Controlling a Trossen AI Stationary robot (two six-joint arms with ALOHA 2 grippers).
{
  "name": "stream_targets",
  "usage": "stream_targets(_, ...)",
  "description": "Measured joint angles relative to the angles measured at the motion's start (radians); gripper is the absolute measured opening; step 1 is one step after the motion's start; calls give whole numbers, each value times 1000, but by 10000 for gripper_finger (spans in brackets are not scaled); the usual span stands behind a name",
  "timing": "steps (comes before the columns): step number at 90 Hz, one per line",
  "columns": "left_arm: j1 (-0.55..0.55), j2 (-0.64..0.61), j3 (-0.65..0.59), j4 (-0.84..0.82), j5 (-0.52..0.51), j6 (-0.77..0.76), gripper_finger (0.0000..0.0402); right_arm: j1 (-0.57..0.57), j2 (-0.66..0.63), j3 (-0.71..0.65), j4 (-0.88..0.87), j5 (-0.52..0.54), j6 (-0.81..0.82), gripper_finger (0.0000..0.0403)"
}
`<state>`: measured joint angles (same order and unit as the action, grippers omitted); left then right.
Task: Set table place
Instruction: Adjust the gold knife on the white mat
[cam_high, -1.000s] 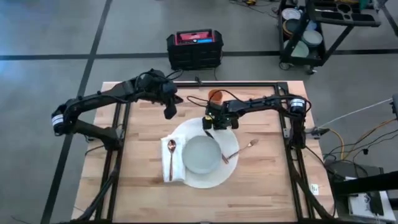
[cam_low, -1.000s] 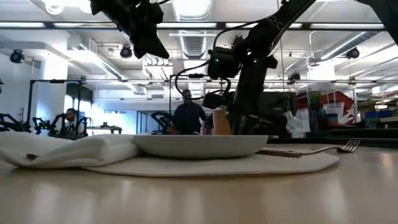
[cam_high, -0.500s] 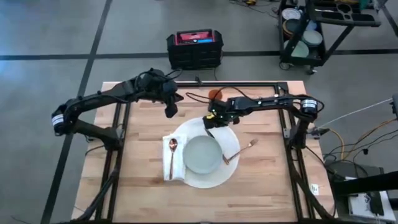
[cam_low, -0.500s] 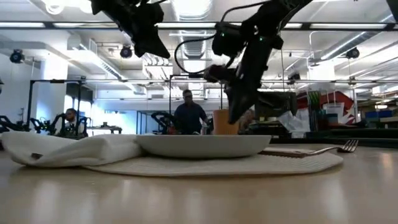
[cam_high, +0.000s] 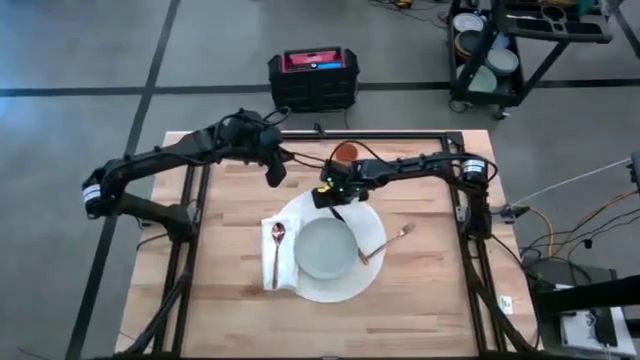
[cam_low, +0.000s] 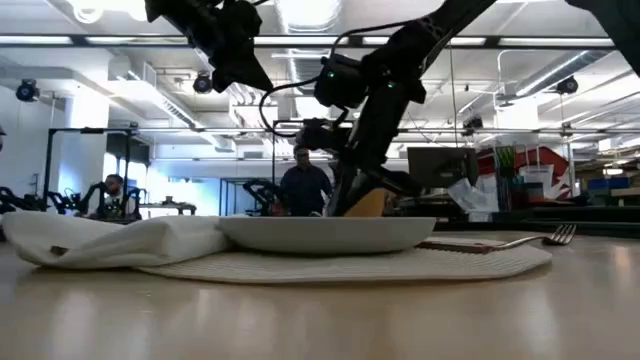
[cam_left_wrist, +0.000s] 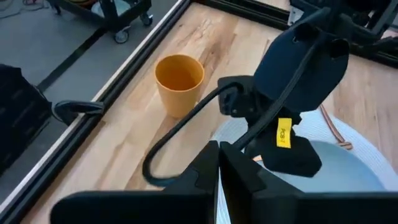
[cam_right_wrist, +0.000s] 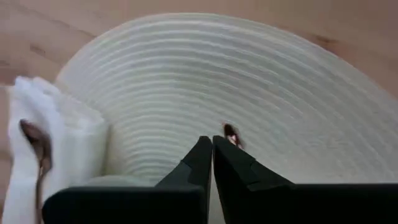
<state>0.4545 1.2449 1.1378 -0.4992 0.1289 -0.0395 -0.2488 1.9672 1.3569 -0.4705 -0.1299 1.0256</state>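
Light-wood worktop (cam_high: 230, 300) carried the white mat (cam_high: 372, 268) at its middle. With fingers pressed together, the right gripper (cam_high: 335, 208) hung over the mat's far edge; dipping lower could drag it. Left gripper (cam_high: 272, 182), also closed, waited nearby.

On the table (cam_high: 420, 290) lay the mat (cam_high: 370, 262), with the plate (cam_high: 325, 248) on its middle. A napkin (cam_high: 285, 262) overlapped the mat's left edge, carrying 1 spoon (cam_high: 275, 250). A fork (cam_high: 388, 240) lay right of the plate. A cup (cam_high: 346, 153) stood behind the mat.
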Motion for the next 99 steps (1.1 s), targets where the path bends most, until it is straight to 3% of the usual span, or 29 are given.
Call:
stream_targets(34, 0, 0, 0, 5, 0, 3, 0, 7, 0, -8, -10, -8, -5, 0)
stream_targets(46, 0, 0, 0, 5, 0, 3, 0, 26, 12, -9, -32, -68, -5, 0)
stream_targets(99, 0, 0, 0, 6, -13, 4, 0, 42, 47, -9, -20, -57, 2, 0)
